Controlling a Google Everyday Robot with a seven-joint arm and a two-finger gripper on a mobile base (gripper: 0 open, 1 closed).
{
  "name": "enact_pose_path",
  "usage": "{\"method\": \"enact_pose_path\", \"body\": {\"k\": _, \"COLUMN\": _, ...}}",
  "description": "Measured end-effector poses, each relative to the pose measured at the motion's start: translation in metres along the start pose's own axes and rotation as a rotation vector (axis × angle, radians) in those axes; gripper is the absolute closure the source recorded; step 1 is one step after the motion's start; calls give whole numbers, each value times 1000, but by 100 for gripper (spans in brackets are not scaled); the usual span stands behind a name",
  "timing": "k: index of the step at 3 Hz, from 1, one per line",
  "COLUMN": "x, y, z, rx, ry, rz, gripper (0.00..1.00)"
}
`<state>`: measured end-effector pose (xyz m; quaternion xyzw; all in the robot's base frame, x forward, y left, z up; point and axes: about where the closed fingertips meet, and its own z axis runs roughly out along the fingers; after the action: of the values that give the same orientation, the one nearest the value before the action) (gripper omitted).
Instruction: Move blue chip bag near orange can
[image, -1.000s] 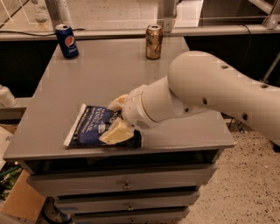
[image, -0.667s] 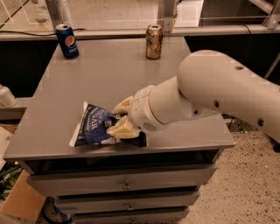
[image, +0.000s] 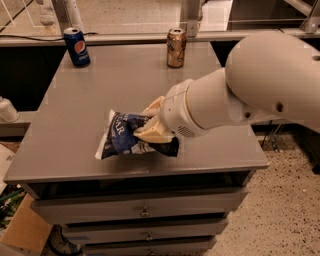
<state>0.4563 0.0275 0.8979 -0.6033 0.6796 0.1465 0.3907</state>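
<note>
The blue chip bag (image: 122, 136), dark navy with white lettering and white edges, is crumpled and tilted up off the grey cabinet top (image: 75, 100) near its front. My gripper (image: 150, 126), with tan fingers, is shut on the bag's right side. The white arm (image: 250, 85) reaches in from the right and hides the bag's right end. The orange can (image: 176, 48) stands upright at the back middle of the top, well behind the bag.
A blue Pepsi can (image: 77, 46) stands at the back left corner. The cabinet has drawers (image: 145, 211) below its front edge. A cardboard box (image: 25, 230) sits on the floor at the lower left. A rail runs behind the top.
The bag was flat near the front left; now it is gripped, crumpled and lifted, and has shifted right and slightly back with the gripper.
</note>
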Motion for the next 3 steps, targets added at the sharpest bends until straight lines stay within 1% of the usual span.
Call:
{"method": "enact_pose_path", "body": {"k": 1, "x": 2, "y": -20, "z": -21, "rx": 74, "ry": 34, "rz": 43, "gripper": 100}}
{"method": "enact_pose_path", "body": {"k": 2, "x": 3, "y": -21, "z": -23, "rx": 81, "ry": 39, "rz": 68, "gripper": 100}}
{"method": "enact_pose_path", "body": {"k": 3, "x": 2, "y": -17, "z": -25, "rx": 89, "ry": 33, "rz": 75, "gripper": 100}}
